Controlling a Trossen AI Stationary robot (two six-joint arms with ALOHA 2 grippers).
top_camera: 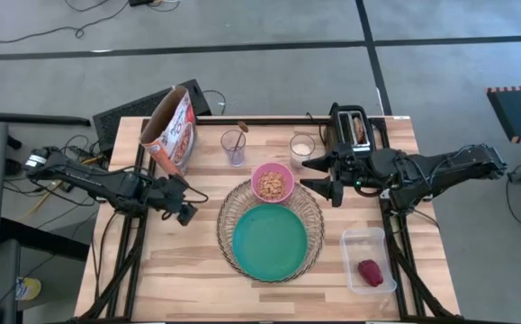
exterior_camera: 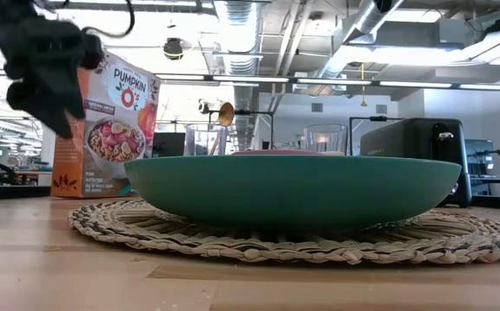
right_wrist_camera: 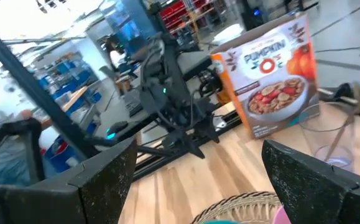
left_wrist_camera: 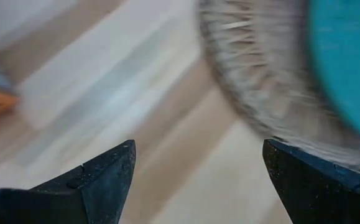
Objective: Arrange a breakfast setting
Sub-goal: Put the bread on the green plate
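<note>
The teal plate (top_camera: 270, 241) lies on the round woven charger (top_camera: 227, 212) at the table's middle; both also show in the low view, plate (exterior_camera: 293, 190) on charger (exterior_camera: 301, 238). The pink bowl (top_camera: 273, 182), filled with cereal, sits on the charger's far rim. The dark red fruit (top_camera: 371, 273) lies in a clear tub. The bagel (top_camera: 360, 129) stands in the toaster. The spoon (top_camera: 241, 128) leans in a clear cup. My left gripper (top_camera: 184, 202) is open and empty left of the charger. My right gripper (top_camera: 325, 176) is open and empty, right of the bowl.
A cereal box (top_camera: 172, 130) stands at the far left, a clear cup (top_camera: 233, 146) and a glass of milk (top_camera: 302, 148) along the far edge, the black toaster (top_camera: 352, 130) at the far right, the clear tub (top_camera: 369, 261) at the near right. Bare wood lies near left.
</note>
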